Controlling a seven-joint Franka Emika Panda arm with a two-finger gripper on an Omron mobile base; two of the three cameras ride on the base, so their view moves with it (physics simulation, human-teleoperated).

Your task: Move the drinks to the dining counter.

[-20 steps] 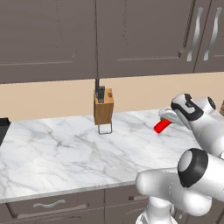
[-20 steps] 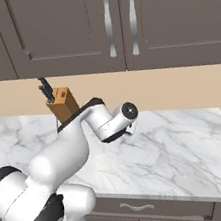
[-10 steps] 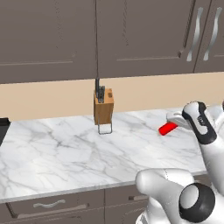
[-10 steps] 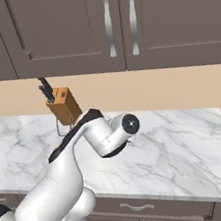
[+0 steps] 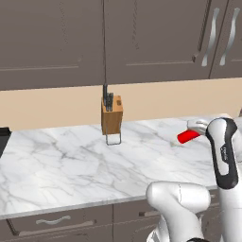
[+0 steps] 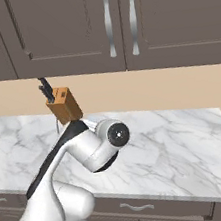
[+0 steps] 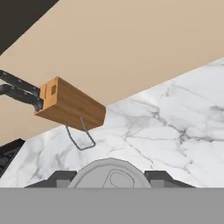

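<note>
A red can [image 5: 188, 136], one of the drinks, hangs tilted almost on its side above the right end of the marble counter [image 5: 61, 160]. My gripper [image 5: 196, 127] is shut on it. In the hand view the can's grey round top [image 7: 109, 173] sits between the two dark fingertips of the gripper [image 7: 110, 179], facing the camera. In the right base view my own white arm hides the can. The dining counter is out of view.
A wooden knife block [image 5: 112, 116] on a wire stand sits at the back of the counter by the tan wall, and is also seen as the knife block [image 6: 63, 104] and knife block [image 7: 70, 105]. Dark grey cabinets [image 5: 156, 38] hang above. A black object [image 5: 4, 137] is at the left edge.
The arm has swung, carrying the red can a little to the right and tipping it flatter. The knife block and counter have stayed in place.
</note>
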